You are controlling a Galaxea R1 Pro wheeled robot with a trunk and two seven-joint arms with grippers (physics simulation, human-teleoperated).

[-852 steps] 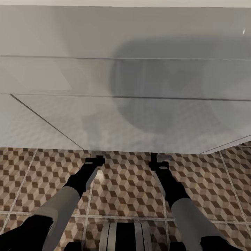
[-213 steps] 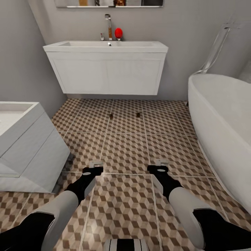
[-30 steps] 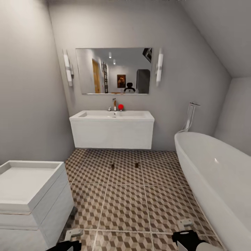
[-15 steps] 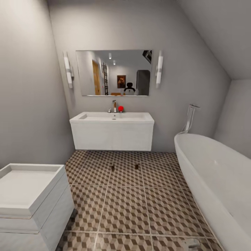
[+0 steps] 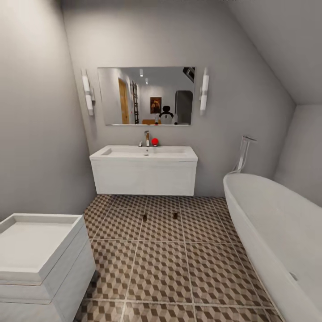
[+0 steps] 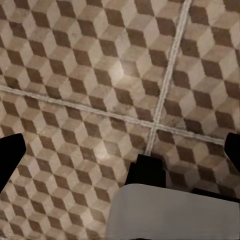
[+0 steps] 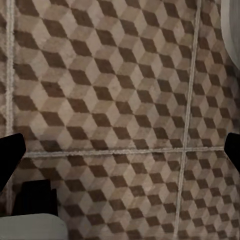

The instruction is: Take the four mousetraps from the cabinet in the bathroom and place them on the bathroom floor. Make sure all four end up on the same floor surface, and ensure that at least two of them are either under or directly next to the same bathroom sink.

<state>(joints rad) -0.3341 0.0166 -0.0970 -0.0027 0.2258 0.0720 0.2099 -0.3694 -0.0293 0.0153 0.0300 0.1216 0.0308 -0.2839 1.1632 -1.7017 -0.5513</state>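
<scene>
Both pincers, left pincer [image 6: 120, 150] and right pincer [image 7: 120, 147], you hold spread apart over the bathroom floor [image 5: 161, 264]. Two mousetraps [image 5: 144, 217] look like tiny dark specks before the bathroom sink [image 5: 144, 154]; any writing is unreadable.

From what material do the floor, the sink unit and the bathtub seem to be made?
The bathroom floor looks like matte ceramic tile: square pieces with pale grout lines and a printed brown-and-beige cube pattern. The bathroom sink looks like white ceramic or cast resin, smooth, on a vanity with a flat white painted look. The bathtub seems glossy white acrylic or enamel, with soft highlights on its rim; the pictures leave it open.
</scene>
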